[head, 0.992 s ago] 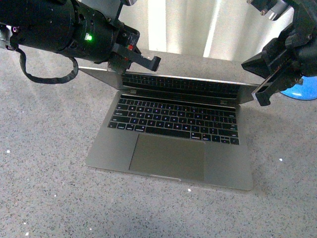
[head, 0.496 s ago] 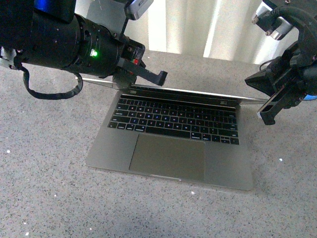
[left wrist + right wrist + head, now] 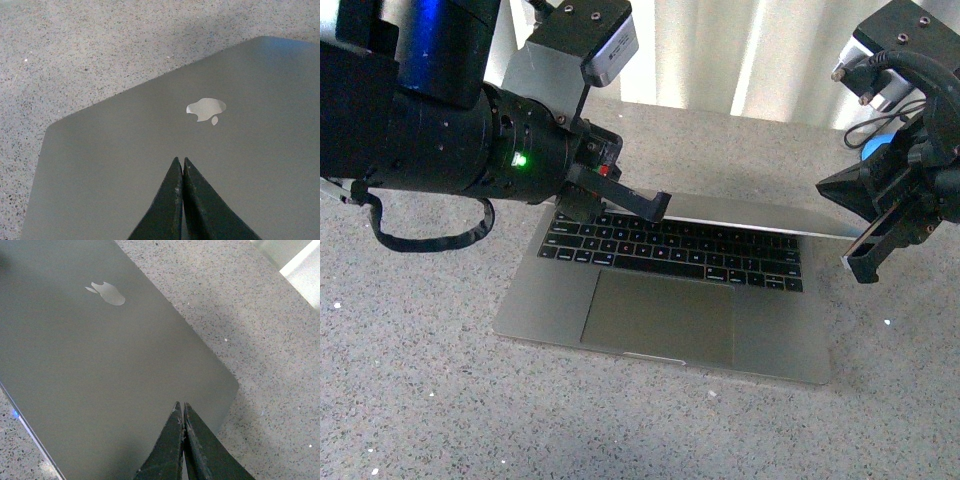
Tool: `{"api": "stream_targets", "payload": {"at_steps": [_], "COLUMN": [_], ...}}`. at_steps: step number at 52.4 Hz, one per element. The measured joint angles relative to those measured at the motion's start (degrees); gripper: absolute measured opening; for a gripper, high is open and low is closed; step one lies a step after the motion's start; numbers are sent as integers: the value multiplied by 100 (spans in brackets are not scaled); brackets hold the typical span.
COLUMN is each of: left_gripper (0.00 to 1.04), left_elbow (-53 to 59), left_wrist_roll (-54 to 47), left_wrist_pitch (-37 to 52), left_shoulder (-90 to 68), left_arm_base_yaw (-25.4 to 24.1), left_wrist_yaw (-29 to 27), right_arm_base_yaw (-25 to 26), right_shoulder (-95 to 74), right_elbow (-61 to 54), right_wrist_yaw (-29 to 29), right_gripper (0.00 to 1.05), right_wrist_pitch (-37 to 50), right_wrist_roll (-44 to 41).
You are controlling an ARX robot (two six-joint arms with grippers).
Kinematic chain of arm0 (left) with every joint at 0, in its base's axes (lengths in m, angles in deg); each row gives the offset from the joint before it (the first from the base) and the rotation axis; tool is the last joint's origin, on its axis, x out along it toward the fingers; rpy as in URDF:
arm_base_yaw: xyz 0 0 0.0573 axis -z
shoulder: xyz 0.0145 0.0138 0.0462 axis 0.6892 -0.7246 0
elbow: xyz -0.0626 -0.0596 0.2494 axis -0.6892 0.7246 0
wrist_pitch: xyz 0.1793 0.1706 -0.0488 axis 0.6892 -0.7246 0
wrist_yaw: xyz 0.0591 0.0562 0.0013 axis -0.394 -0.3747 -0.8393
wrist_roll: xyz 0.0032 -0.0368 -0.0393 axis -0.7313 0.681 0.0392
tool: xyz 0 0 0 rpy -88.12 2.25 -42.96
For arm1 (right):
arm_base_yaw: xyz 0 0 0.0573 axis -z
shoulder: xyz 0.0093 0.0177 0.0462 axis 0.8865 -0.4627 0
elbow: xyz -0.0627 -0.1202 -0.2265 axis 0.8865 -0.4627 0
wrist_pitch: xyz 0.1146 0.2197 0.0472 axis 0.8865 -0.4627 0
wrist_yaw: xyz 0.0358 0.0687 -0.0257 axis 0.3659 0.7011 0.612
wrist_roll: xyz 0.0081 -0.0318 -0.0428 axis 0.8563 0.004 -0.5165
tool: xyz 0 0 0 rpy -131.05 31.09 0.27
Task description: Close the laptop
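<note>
The space-grey laptop [image 3: 550,300] lies in the middle of the speckled counter, keyboard and trackpad still showing. Its lid [image 3: 760,217] hangs low over the back of the keyboard at a shallow angle. In the front view, my left gripper [image 3: 658,208] is shut with its tips on the lid's left part. My right gripper [image 3: 860,262] is also shut, at the lid's right corner. In the left wrist view the shut gripper [image 3: 180,160] rests on the lid [image 3: 260,165] just below the apple logo [image 3: 206,109]. The right wrist view has the shut gripper [image 3: 181,404] on the lid [image 3: 100,370] near its corner.
The grey speckled counter [image 3: 420,400] spreads around the laptop. A blue object [image 3: 876,150] sits at the back right behind my right arm. Pale vertical panels [image 3: 740,60] stand along the back. A black cable loop [image 3: 420,243] hangs under my left arm.
The lid has swung down toward the keyboard, now covering its top rows. Both shut grippers have moved down and forward with it.
</note>
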State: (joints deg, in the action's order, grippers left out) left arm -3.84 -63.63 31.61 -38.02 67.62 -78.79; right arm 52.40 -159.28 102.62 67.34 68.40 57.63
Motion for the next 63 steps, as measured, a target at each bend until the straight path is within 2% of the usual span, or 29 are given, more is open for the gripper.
{"api": "stream_targets", "payload": {"at_steps": [63], "left_gripper": [4], "left_elbow": [507], "left_wrist_roll": [404], "left_wrist_pitch": [490], "left_shoulder": [7], "left_arm_base_yaw": [0], "left_wrist_yaw": [-52], "right_arm_base_yaw": [-42], "right_shoulder": [-186], "right_elbow": [-584], "right_wrist_yaw": [15], "right_gripper": [1], "right_wrist_pitch": [459], "right_wrist_roll": [214]}}
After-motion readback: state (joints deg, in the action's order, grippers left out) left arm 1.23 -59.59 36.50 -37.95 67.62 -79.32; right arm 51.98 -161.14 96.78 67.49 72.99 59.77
